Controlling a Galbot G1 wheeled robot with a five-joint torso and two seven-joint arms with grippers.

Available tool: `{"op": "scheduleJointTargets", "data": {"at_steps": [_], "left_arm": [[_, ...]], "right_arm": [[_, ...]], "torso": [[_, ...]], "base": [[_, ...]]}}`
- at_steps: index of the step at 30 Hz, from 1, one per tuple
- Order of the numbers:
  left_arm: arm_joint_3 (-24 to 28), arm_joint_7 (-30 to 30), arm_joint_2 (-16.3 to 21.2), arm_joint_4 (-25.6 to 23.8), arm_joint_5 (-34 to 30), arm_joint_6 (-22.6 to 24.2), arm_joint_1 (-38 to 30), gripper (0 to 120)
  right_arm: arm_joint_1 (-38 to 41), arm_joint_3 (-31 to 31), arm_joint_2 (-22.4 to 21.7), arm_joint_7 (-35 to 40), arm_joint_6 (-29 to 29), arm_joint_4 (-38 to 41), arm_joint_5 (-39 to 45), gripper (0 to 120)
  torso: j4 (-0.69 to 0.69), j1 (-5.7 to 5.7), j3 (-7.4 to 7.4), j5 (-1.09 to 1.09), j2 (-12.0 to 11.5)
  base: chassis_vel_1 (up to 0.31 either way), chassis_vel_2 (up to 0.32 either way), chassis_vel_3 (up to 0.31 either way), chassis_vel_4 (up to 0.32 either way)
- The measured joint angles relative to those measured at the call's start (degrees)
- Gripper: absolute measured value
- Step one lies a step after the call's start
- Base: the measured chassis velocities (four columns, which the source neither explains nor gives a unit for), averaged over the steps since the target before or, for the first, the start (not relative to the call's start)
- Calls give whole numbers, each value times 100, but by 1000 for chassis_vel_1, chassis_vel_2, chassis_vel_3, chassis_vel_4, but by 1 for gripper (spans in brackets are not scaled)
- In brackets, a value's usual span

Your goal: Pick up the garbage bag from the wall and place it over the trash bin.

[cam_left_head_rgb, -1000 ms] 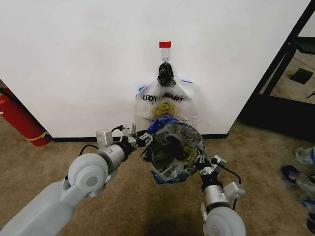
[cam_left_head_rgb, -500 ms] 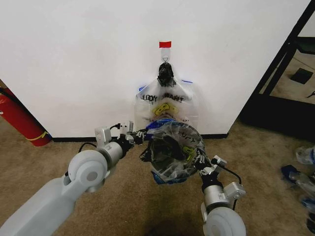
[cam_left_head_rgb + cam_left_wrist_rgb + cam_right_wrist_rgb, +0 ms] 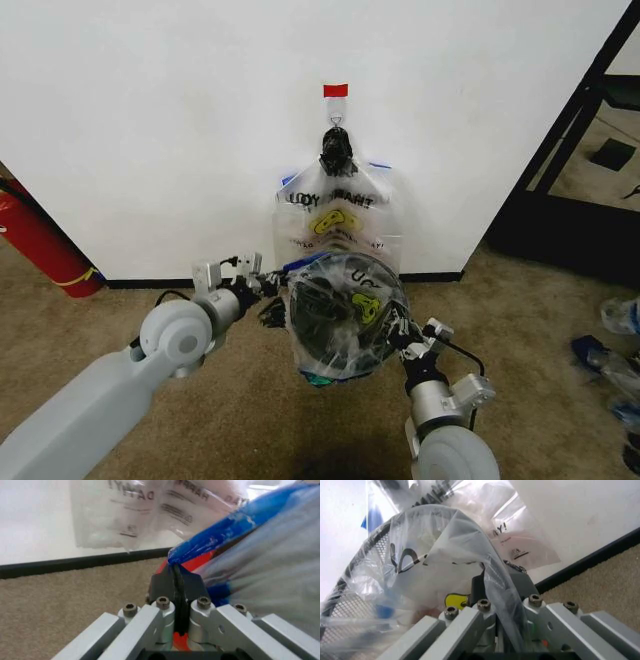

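we have the garbage bag (image 3: 345, 315) draped over the trash bin (image 3: 357, 573). our left gripper (image 3: 177, 588) and right gripper (image 3: 492, 588), on opposite sides of the bin, each pinch its film, stretching the mouth around the rim.

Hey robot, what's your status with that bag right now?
Left claw shut on garbage bag, blue handle edge. Right claw shut on opposite side. Bag stretched over trash bin. Nothing in the way.

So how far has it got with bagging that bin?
Done: one bag is off the wall and draped over the bin. In hand: the left gripper pinches its blue edge, the right gripper its clear film. Left: settling it and letting go.
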Motion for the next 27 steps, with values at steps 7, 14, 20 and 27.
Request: {"op": "scheduleJointTargets", "data": {"at_steps": [7, 14, 20, 27], "left_arm": [[-231, -139, -159, -86, -140, -121, 5, 10], [-619, -209, -96, -212, -127, -120, 210, 36], [-975, -249, -224, -365, -29, -146, 485, 58], [-2079, -697, -895, -948, -473, -631, 1343, 83]], "right_arm": [[8, 9, 20, 64, -27, 12, 133, 0], [41, 95, 50, 153, -44, -38, 325, 0], [74, 175, 145, 350, -128, -82, 582, 0], [120, 328, 295, 607, -252, -134, 1120, 0]], "torso": [[-2, 0, 0, 0, 0], [0, 0, 0, 0, 0], [-2, 0, 0, 0, 0], [-1, 0, 0, 1, 0]], "base": [[0, 0, 0, 0], [0, 0, 0, 0], [0, 0, 0, 0], [0, 0, 0, 0]]}}
